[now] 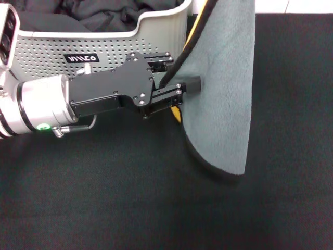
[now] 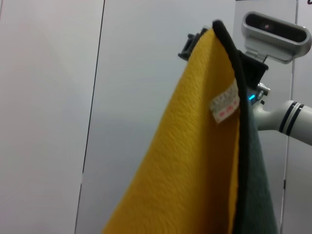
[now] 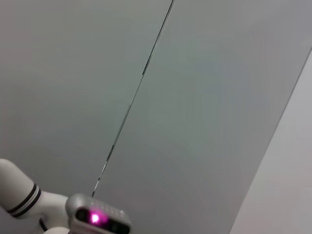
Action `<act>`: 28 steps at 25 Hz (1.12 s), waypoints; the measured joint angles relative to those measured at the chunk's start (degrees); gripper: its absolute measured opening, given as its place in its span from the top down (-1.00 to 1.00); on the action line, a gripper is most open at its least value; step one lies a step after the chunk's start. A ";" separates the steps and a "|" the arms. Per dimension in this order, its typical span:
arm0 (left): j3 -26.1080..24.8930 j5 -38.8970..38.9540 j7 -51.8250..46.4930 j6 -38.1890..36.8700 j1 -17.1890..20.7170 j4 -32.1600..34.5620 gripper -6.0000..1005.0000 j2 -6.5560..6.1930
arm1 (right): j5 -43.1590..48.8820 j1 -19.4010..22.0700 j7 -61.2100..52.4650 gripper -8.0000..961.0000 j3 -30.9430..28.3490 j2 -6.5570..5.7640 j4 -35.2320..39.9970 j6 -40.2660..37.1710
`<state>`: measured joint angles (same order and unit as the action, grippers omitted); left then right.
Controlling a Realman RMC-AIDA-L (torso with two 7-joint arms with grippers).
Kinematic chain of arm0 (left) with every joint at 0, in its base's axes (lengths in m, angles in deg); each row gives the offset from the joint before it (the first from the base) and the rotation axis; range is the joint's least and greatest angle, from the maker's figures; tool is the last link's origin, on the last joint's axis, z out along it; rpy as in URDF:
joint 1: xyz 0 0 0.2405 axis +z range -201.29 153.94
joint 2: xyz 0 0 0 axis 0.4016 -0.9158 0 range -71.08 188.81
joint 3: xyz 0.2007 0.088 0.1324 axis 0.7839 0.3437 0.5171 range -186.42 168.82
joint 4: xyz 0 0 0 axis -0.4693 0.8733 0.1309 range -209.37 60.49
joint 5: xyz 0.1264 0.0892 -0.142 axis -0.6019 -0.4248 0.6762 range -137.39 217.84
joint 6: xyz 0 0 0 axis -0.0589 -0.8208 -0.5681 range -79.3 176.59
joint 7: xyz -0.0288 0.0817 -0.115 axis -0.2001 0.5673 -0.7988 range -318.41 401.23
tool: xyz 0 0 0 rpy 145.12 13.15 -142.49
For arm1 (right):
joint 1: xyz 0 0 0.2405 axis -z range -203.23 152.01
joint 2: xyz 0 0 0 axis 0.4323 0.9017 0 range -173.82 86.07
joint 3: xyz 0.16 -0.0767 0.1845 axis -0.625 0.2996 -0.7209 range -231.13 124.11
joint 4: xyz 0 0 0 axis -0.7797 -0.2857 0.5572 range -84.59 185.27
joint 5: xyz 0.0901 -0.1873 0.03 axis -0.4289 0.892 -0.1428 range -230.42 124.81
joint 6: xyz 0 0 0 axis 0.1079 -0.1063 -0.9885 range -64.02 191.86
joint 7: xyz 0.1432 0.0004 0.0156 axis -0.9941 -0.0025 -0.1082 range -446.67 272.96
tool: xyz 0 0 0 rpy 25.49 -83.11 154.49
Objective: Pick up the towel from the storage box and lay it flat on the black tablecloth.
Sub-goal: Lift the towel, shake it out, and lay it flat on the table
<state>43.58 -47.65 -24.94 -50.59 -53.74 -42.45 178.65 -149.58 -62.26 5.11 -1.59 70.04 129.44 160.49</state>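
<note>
The towel [image 1: 223, 88] is grey-green with a black border and a yellow back side. It hangs upright over the black tablecloth [image 1: 130, 198], just right of the storage box [image 1: 156, 36], with its lower corner near the cloth. My left gripper [image 1: 182, 78] is part open at the towel's left edge at mid height. In the left wrist view the towel [image 2: 185, 161] shows its yellow side and a small label. Its top corner is pinched in my right gripper [image 2: 219, 36], whose wrist camera [image 2: 275, 29] sits just behind. The right gripper is out of the head view.
Dark charcoal cloths [image 1: 99, 15] fill the storage box at the back left. The black tablecloth spreads across the front and right. The right wrist view shows only a pale wall and my left arm's wrist camera [image 3: 97, 217].
</note>
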 joint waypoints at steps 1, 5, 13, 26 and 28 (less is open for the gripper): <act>0.00 -0.02 0.02 0.05 -0.02 -0.19 0.13 0.00 | -0.29 0.00 0.06 0.97 -0.14 0.00 0.00 -0.08; -0.06 -0.09 0.06 1.32 -0.07 -0.73 0.13 0.00 | -0.83 0.00 0.13 0.97 -1.42 -0.04 0.00 -0.25; 0.06 -0.53 0.59 2.30 -0.08 -1.85 0.14 -0.12 | -2.93 0.08 0.21 0.97 -2.11 -0.58 0.00 -0.41; 0.18 -1.18 0.66 2.22 -0.08 -2.55 0.20 -0.11 | -3.82 0.71 0.64 0.97 -3.68 -0.55 -0.02 -0.26; 0.19 -1.22 0.47 2.03 -0.08 -2.62 0.22 -0.18 | -3.83 0.78 0.65 0.97 -3.68 -0.54 -0.02 -0.13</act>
<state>43.77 -48.87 -24.47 -48.56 -53.82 -45.07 178.47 -153.41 -61.48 5.75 -5.26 69.50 129.43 160.36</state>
